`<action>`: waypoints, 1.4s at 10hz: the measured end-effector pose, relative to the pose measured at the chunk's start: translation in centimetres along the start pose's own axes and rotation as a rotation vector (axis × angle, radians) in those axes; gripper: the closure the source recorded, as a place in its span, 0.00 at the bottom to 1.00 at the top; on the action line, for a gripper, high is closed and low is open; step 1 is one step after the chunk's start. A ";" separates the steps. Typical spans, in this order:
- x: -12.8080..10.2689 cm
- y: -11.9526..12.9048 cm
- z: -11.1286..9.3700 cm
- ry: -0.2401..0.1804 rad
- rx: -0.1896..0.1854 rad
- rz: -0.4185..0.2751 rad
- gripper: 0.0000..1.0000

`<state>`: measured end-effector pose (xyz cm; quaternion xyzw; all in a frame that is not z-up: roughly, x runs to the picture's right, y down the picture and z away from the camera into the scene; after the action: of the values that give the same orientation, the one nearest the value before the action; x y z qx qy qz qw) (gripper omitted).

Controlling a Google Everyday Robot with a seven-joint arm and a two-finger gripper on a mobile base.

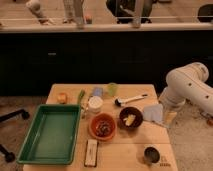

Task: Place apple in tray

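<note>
1. The tool (169,119) hangs over the right edge of the surface (125,150), at the end of the white arm. Its jaws are spread wide and hold nothing.
2. The apple (62,97) sits near the back left corner, just behind the tray (28,146) and outside it.
3. The tray lies along the left edge, reaching the front left corner.
4. An orange bowl (92,125) and a dark bowl (131,118) stand side by side mid-surface, well apart from the apple.
</note>
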<state>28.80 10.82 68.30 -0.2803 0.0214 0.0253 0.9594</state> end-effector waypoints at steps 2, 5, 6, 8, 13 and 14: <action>0.0 0.0 0.0 0.000 0.000 0.000 0.20; 0.0 0.0 0.0 -0.001 -0.001 0.001 0.20; -0.2 0.0 -0.2 -0.017 -0.002 -0.011 0.20; -2.2 0.6 -1.0 -0.048 0.016 -0.066 0.20; -7.1 1.8 -2.2 -0.057 0.047 -0.224 0.20; -8.8 2.0 -2.4 -0.056 0.052 -0.264 0.20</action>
<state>19.83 10.87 65.68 -0.2550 -0.0418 -0.0941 0.9615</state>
